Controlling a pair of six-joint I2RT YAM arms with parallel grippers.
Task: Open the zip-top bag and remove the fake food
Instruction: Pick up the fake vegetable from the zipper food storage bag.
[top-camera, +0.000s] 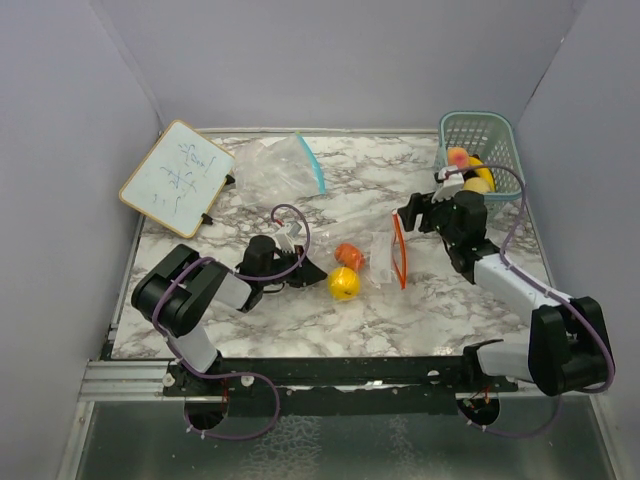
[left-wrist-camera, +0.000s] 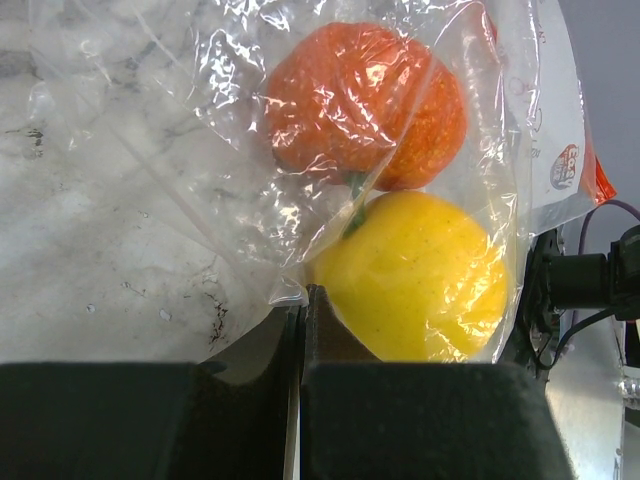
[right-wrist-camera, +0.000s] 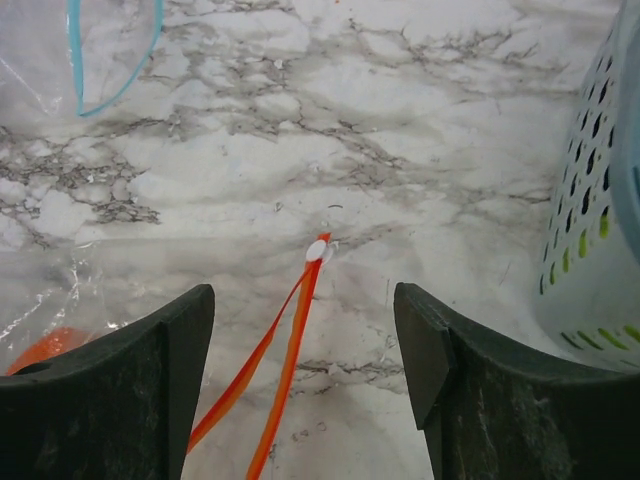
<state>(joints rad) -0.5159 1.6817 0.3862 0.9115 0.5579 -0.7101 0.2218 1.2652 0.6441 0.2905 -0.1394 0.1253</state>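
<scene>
A clear zip-top bag (top-camera: 385, 258) with an orange zip lies mid-table. It holds a red-orange tomato (top-camera: 349, 254) and a yellow lemon (top-camera: 344, 284). My left gripper (top-camera: 308, 272) is shut on the bag's clear bottom edge, right beside the lemon (left-wrist-camera: 415, 275) and below the tomato (left-wrist-camera: 365, 105); the pinch shows in the left wrist view (left-wrist-camera: 303, 295). My right gripper (top-camera: 412, 215) is open at the zip's far end. In the right wrist view the orange zip (right-wrist-camera: 290, 340) and its white slider (right-wrist-camera: 317, 250) lie between the open fingers (right-wrist-camera: 305, 300), untouched.
A teal basket (top-camera: 480, 140) at the back right holds a peach and yellow fruit; it also shows in the right wrist view (right-wrist-camera: 600, 200). A second clear bag with a blue zip (top-camera: 280, 165) lies at the back. A whiteboard (top-camera: 178, 178) lies at the back left.
</scene>
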